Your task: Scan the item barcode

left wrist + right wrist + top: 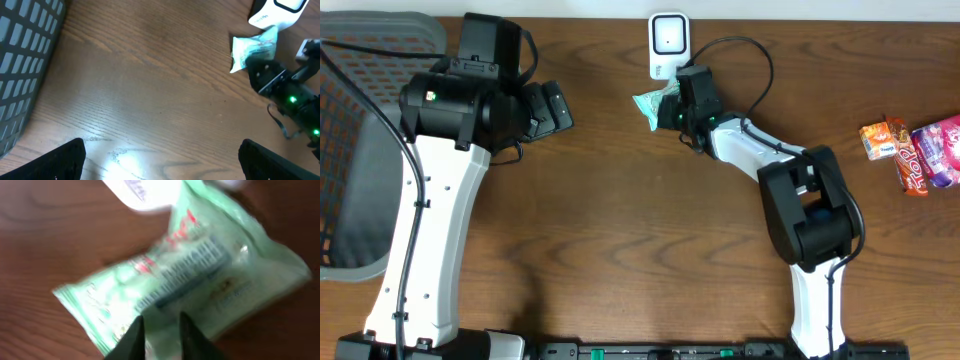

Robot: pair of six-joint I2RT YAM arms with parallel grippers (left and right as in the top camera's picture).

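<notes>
A pale green packet [650,103] lies on the wooden table just below the white barcode scanner [668,42]. My right gripper [670,108] is at the packet's right end. In the right wrist view its fingers [135,335] stand close together, closing over the packet [190,275], whose printed side faces the camera; the scanner [145,192] is at the top edge. My left gripper [555,108] hovers wide open over bare wood at the left [160,160], holding nothing. The left wrist view also shows the packet [252,50] and scanner [275,12] far off at top right.
A grey mesh basket [360,150] stands at the table's left edge, also seen at the left of the left wrist view [25,55]. Orange and pink snack packs [910,145] lie at the far right. The right arm's own cable loops along it.
</notes>
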